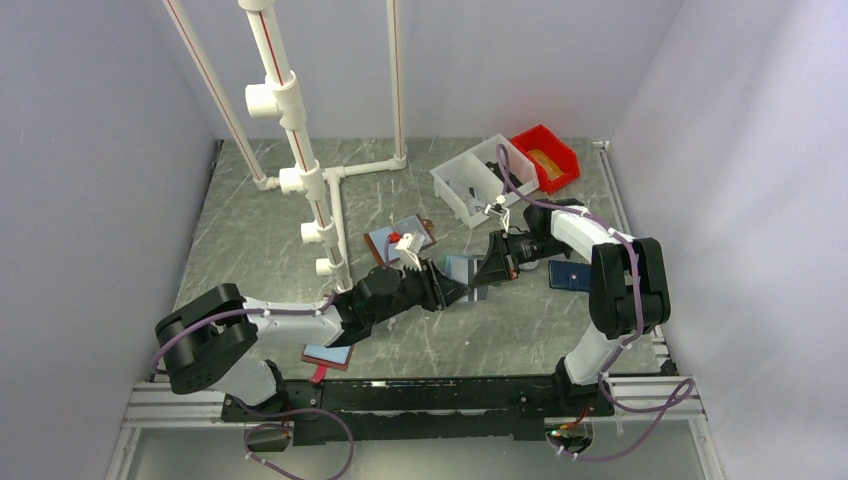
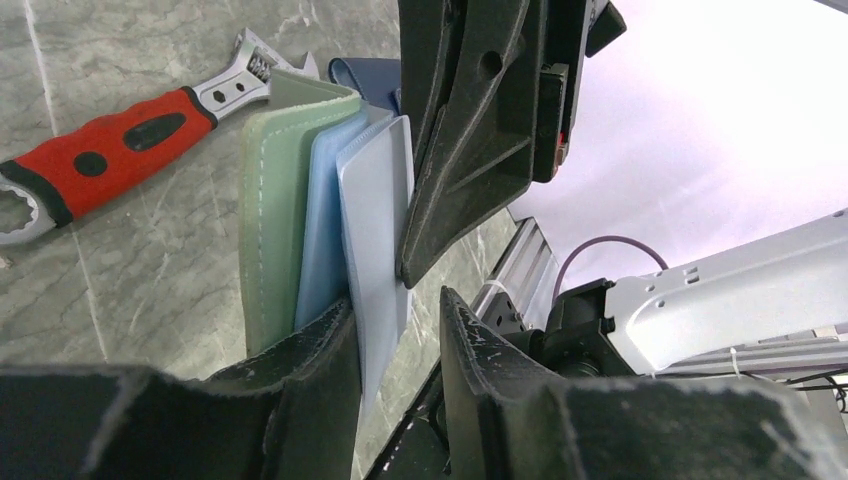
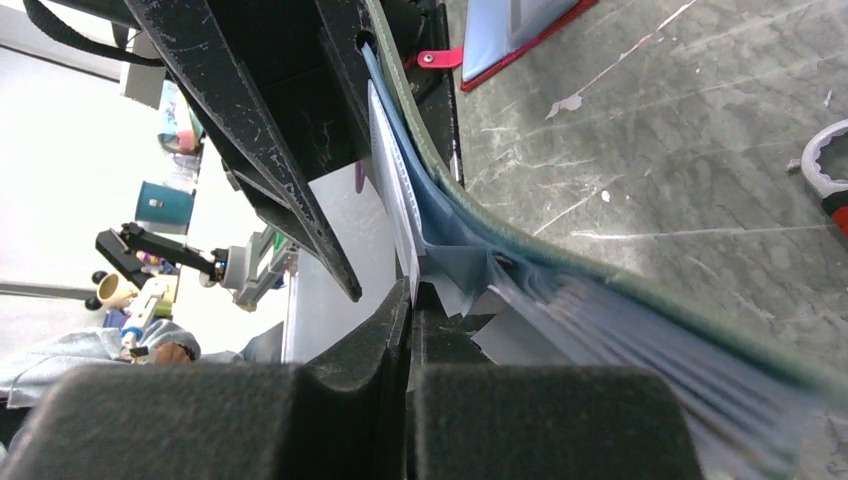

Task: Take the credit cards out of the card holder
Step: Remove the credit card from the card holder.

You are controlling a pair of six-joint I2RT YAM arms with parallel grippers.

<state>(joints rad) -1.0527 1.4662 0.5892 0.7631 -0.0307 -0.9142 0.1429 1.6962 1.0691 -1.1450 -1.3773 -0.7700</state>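
The card holder (image 1: 463,270) is held up off the table between both grippers, its mint-green edge (image 2: 268,200) and blue-grey panels fanned open. My right gripper (image 3: 411,295) comes in from the right and is shut on a thin pale inner leaf (image 2: 375,195) of the holder. In the left wrist view its fingers (image 2: 470,150) reach down onto that leaf. My left gripper (image 2: 398,310) is open. The leaf lies against its left finger (image 2: 320,350), with a gap to the other finger. I cannot make out any credit cards; they are hidden.
A red-handled wrench (image 2: 110,150) lies on the table behind the holder. A brown-edged folder (image 1: 400,238) and a maroon-edged folder (image 1: 328,353) lie flat. A dark blue flat thing (image 1: 573,272) lies at the right. White bin (image 1: 480,180), red bin (image 1: 545,155) and pipe frame (image 1: 300,170) stand behind.
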